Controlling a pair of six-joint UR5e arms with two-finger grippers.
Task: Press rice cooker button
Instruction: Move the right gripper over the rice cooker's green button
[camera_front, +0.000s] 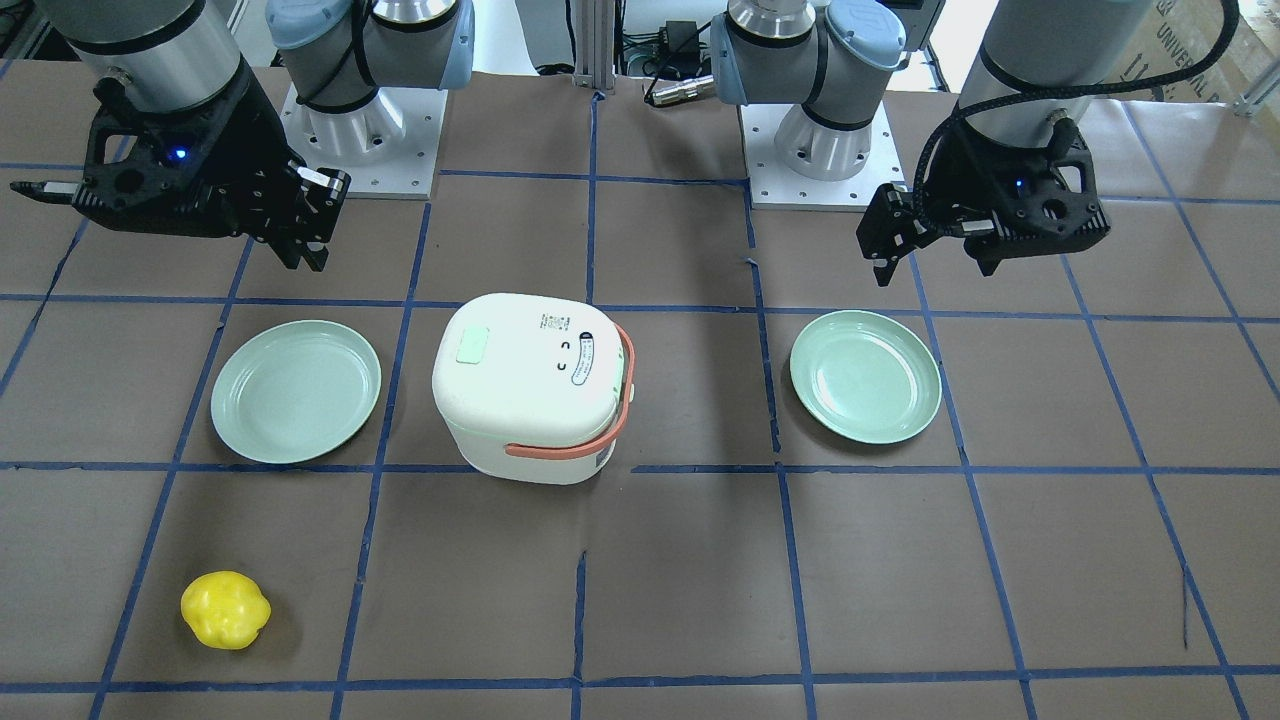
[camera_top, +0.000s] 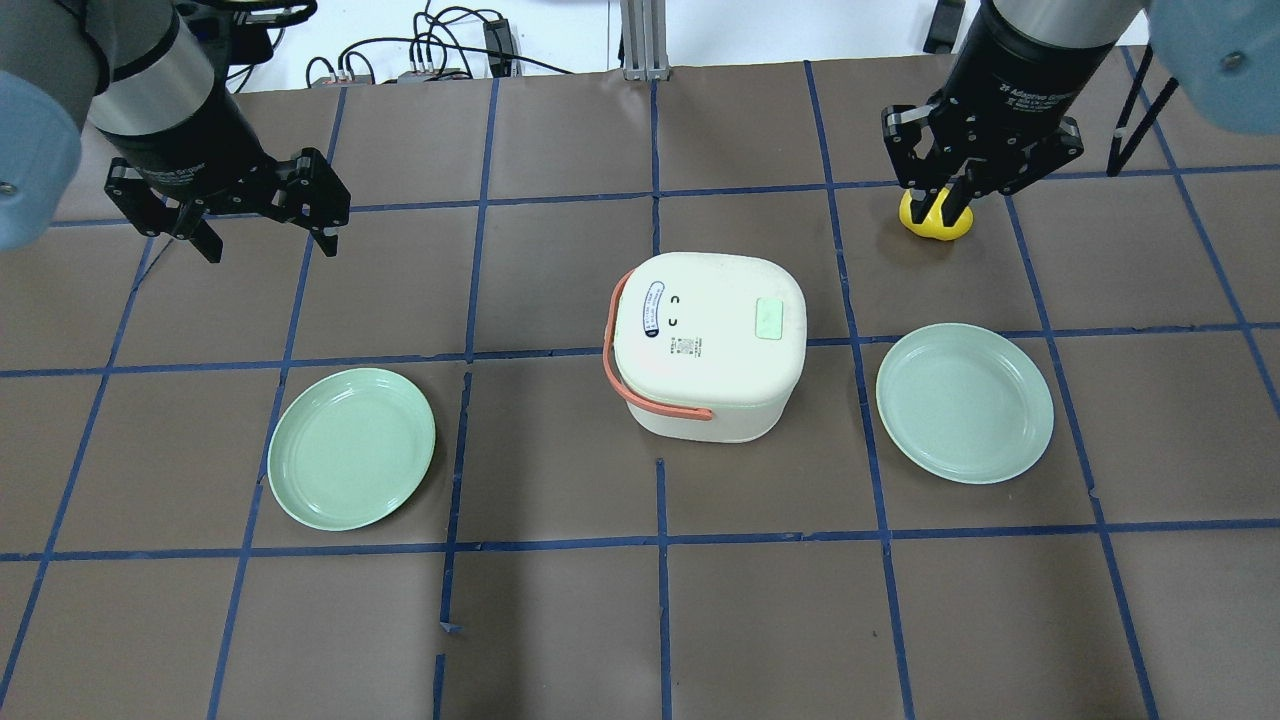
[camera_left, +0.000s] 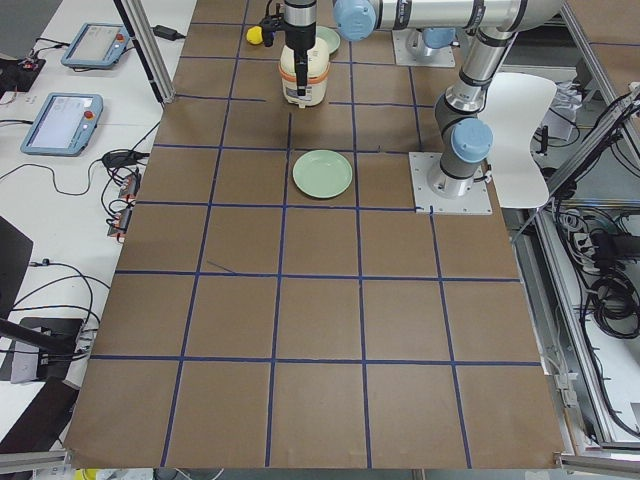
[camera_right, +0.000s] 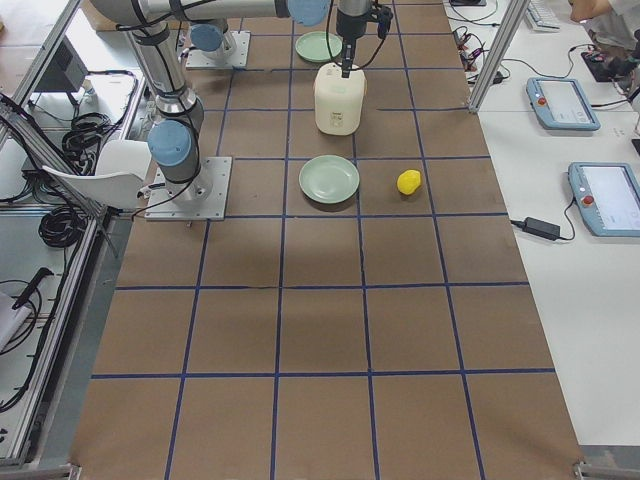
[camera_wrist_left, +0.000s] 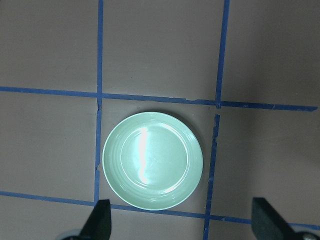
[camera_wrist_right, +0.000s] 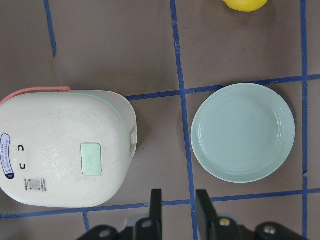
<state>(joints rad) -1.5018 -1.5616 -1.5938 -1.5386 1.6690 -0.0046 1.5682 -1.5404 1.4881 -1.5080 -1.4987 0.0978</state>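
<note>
The white rice cooker (camera_front: 530, 385) with a salmon handle stands mid-table, lid shut. It also shows in the overhead view (camera_top: 710, 345) and the right wrist view (camera_wrist_right: 65, 150). A pale green button (camera_front: 470, 346) sits on the lid, toward the robot's right (camera_top: 771, 319) (camera_wrist_right: 91, 159). My right gripper (camera_top: 942, 200) hangs high above the table, apart from the cooker; its fingers (camera_wrist_right: 156, 205) stand close together with a narrow gap and hold nothing. My left gripper (camera_top: 265, 240) is wide open and empty above the left plate, its fingertips (camera_wrist_left: 100, 220) far apart.
A pale green plate (camera_top: 965, 402) lies to the cooker's right and another (camera_top: 351, 448) to its left (camera_wrist_left: 152, 167). A yellow lemon-like object (camera_front: 225, 610) lies on the far side of the table on the robot's right (camera_top: 945, 228).
</note>
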